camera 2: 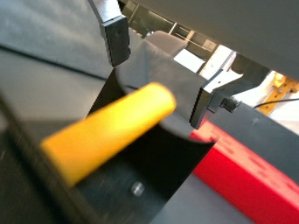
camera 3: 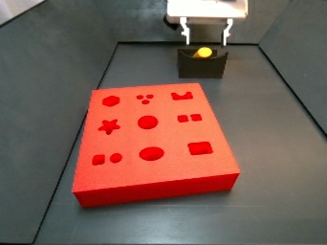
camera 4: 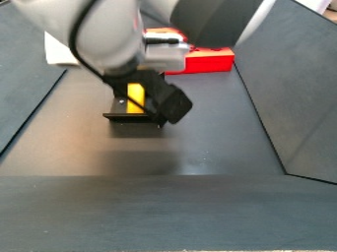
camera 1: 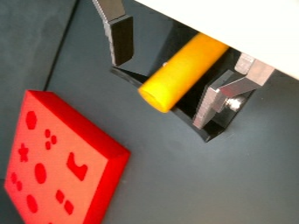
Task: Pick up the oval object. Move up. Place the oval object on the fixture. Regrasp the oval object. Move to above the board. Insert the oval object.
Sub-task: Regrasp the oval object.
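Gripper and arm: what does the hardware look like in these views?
The gripper has two flat silver plate fingers with dark pads, one bolted on with a visible screw. They hang from a white body, seen in a side view over the fixture. The arm is rounded, light grey, with a black wrist block. No markings legible.

You have one oval object (camera 3: 204, 53), yellow-orange, resting on one dark fixture (camera 3: 201, 65). You have one red board (camera 3: 151, 144), and its top carries thirteen recesses in a side view: one star, one crown, one large oval, three small dots, two small squares, one larger rectangle and several round holes. You have one pincer (camera 3: 205, 34), above the fixture, with two silver fingers (camera 1: 218, 98) standing either side of the oval object.
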